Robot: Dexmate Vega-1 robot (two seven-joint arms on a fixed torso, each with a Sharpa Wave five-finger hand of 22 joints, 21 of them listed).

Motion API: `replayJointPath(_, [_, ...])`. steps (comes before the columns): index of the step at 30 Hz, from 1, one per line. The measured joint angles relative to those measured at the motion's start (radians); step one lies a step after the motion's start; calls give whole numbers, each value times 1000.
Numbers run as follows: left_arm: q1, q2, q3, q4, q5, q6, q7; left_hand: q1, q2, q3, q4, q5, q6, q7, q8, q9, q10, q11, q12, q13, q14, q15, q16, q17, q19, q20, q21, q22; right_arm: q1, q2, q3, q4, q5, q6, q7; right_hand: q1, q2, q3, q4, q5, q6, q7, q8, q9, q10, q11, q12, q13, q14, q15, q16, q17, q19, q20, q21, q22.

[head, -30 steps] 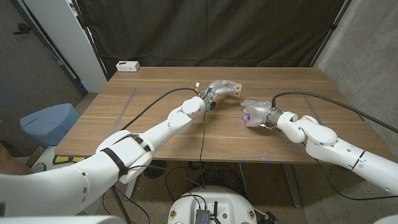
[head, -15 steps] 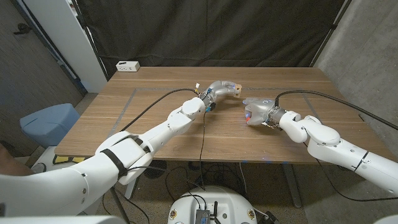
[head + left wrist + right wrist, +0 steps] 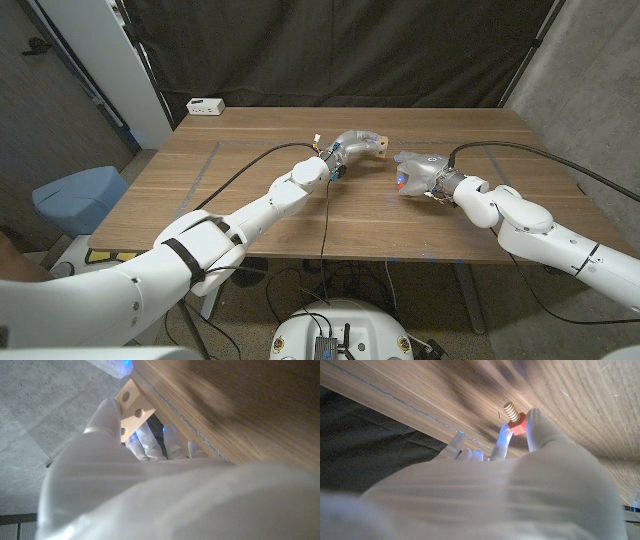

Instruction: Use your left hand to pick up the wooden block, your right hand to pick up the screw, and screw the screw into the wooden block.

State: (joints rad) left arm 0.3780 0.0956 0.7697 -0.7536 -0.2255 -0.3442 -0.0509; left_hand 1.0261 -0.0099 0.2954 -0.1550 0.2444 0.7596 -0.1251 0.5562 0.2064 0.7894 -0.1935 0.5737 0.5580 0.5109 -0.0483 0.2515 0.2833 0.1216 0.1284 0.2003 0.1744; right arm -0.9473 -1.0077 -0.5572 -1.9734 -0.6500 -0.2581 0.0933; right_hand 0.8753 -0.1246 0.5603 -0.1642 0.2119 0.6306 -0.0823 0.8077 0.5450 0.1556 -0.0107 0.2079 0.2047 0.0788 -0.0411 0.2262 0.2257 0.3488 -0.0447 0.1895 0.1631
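With the left hand (image 3: 352, 141) gripping the wooden block (image 3: 379, 141) above the bench (image 3: 240, 200) and the right hand (image 3: 418, 172) pinching the red-headed screw (image 3: 513, 416) just beside the block, line the thread squarely with a hole, which the left wrist view reveals more clearly than the head view.

Head camera looks down; wrist cameras hug the table (image 3: 250, 200).

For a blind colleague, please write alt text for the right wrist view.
The robot's right hand, seen from behind, pinches a screw with a red head and a tan threaded shaft between its fingertips, above the wooden table. A dark backdrop lies beyond the table's edge.
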Motion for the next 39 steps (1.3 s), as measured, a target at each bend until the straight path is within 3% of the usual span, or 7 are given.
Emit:
replayJointPath(19, [-6,-14,-1,40,-5,-26,-15,0,0,-3,-3,-13,0,0,0,0,4,1,0,0,0,0,-4,-10,4,-4,0,0,-32,-9,56,-20,137,-26,-83,4,4,3,3,0,1,-1,21,9,16,9,0,0,13,5,0,0,12,6,0,0])
replayJointPath(20, [-6,-15,-1,42,-7,-45,-19,0,0,-3,-3,-13,0,0,0,0,4,1,0,0,6,2,-4,-10,4,-4,0,0,-49,-9,81,-28,149,-29,-91,4,4,3,3,1,4,-4,25,9,16,9,0,0,13,5,0,0,12,6,0,0])
replayJointPath(25, [-6,-18,-2,51,-8,-61,-20,0,0,-3,-3,-13,0,0,0,0,4,1,-1,0,10,0,-4,-14,4,-4,0,0,-63,-10,100,-35,184,-35,-117,4,4,3,3,7,11,0,25,9,16,9,0,0,13,5,0,0,12,6,0,0])
replayJointPath(39, [13,-8,2,23,10,-87,-1,0,0,-1,-1,-22,0,0,0,0,4,0,-6,0,10,0,-8,-14,4,-4,0,0,-106,-7,160,-63,283,-68,-198,4,4,3,3,7,11,0,32,6,29,18,0,0,16,2,0,5,18,0,0,0])
